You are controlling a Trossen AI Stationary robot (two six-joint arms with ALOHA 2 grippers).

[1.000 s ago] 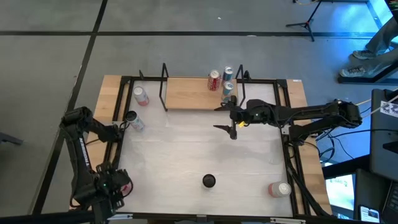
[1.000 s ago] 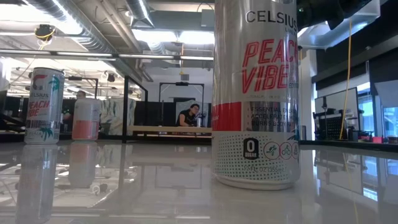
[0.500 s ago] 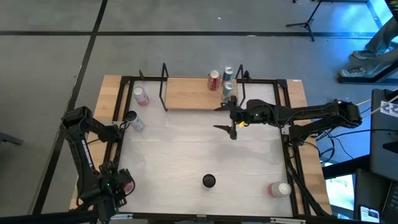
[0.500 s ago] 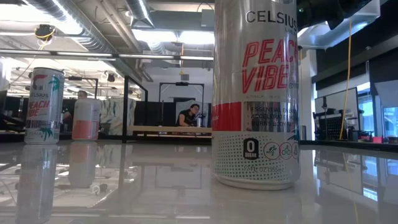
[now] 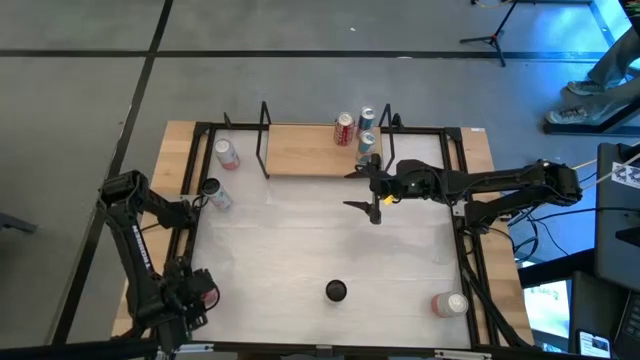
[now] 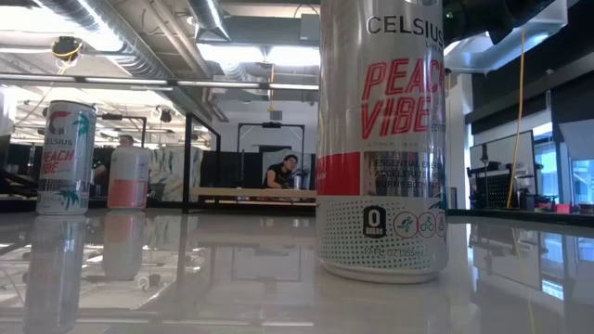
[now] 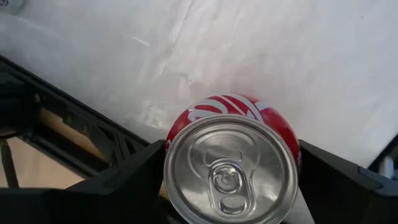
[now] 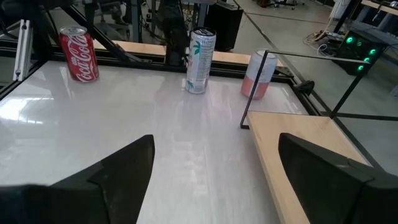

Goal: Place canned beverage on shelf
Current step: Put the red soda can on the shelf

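Note:
A red can with a silver top stands upright on the white tabletop at the near left corner. My left gripper points down over it, open, one finger on either side of the can's top; I see no touch. My right gripper hangs open and level near the shelf's right end, nothing between its fingers. The shelf, a light-wood board with black wire uprights, lies at the far edge. A red can and two silver cans stand on its right end.
A tall silver can stands near the front edge, and fills the low view. A white-and-pink can stands at the near right. Two more cans are at the far left. A black frame rims the table.
My left gripper has come down over the red can, still pointing down and still open. The can has not moved. My right arm has kept still.

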